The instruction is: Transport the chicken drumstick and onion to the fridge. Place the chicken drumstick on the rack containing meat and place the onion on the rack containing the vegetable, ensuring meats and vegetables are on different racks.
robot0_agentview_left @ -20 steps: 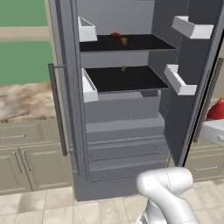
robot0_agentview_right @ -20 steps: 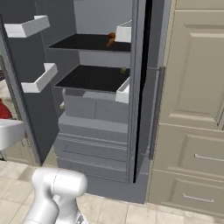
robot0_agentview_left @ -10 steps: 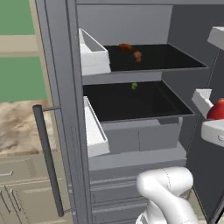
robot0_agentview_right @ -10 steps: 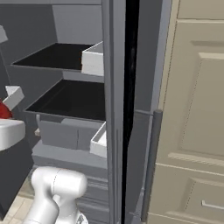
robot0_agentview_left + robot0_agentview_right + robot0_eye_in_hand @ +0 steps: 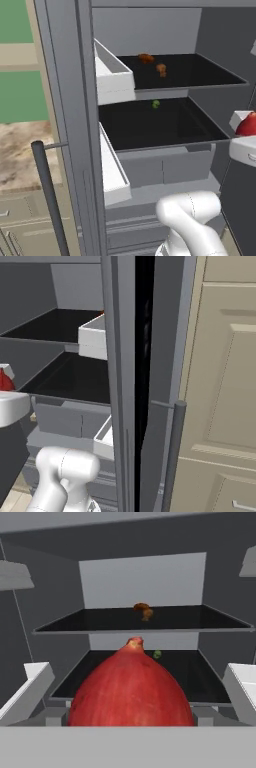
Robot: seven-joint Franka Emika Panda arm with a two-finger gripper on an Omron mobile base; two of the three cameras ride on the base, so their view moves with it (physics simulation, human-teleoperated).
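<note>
Presently catalogued: the gripper, seen at the right edge of the left base view as a white hand (image 5: 243, 149), is closed on the onion (image 5: 131, 687), its jaws spread wide around that broad red body; the finger tips themselves show on both sides of the onion in the hand view. The onion is held stem-tip up, close before the hand camera, and a red part of it is also seen above the hand at the right of the left base view (image 5: 248, 125) and at the left edge of the right base view (image 5: 5, 381). The hand is pointed level into the open fridge (image 5: 65, 100), just outside its near opening, above the height of the lower shelf. The arm's white elbow (image 5: 187, 212) is bent low in front of the fridge drawers. On the rack containing meat (image 5: 200, 70), the upper black shelf, two brown-orange pieces are lying toward the far left: the chicken drumstick (image 5: 161, 69) and a further meat piece (image 5: 145, 58); which is which cannot be told for certain. On the rack containing the vegetable (image 5: 165, 125), the lower black shelf, the vegetable (image 5: 156, 104) is lying at the far middle, well apart from the onion. White door bins (image 5: 112, 80) are mounted on the left door.
</note>
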